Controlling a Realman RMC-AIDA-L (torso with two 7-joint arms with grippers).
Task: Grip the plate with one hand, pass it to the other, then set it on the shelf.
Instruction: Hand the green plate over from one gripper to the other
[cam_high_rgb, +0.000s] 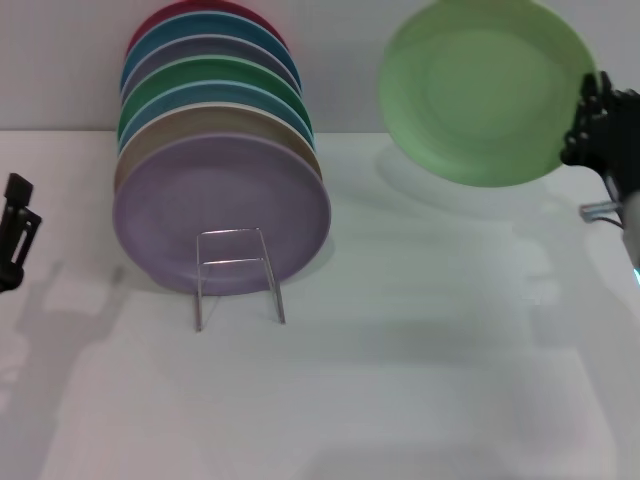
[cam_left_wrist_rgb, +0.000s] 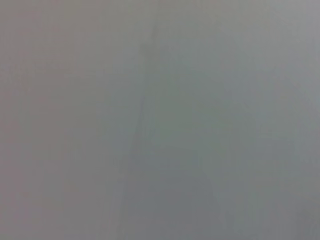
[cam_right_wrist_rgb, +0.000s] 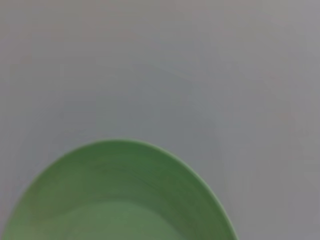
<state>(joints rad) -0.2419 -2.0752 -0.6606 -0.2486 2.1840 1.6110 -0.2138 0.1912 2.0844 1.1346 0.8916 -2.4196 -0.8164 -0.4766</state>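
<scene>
The pale mint-green plate (cam_high_rgb: 485, 90) hangs in the air at the upper right, tilted with its face toward me. My right gripper (cam_high_rgb: 590, 120) is shut on its right rim. In the right wrist view the plate (cam_right_wrist_rgb: 120, 200) fills the lower part over the white table. My left gripper (cam_high_rgb: 15, 230) sits at the far left edge, low over the table and far from the plate. The shelf (cam_high_rgb: 235, 270), a thin wire rack with an upright loop at its front, stands left of centre. The left wrist view shows only a blank grey surface.
Several plates lean upright in the rack, a lavender plate (cam_high_rgb: 220, 215) at the front, a beige one, blue and darker green ones, and a red one at the back. The white table (cam_high_rgb: 400, 380) spreads in front and to the right.
</scene>
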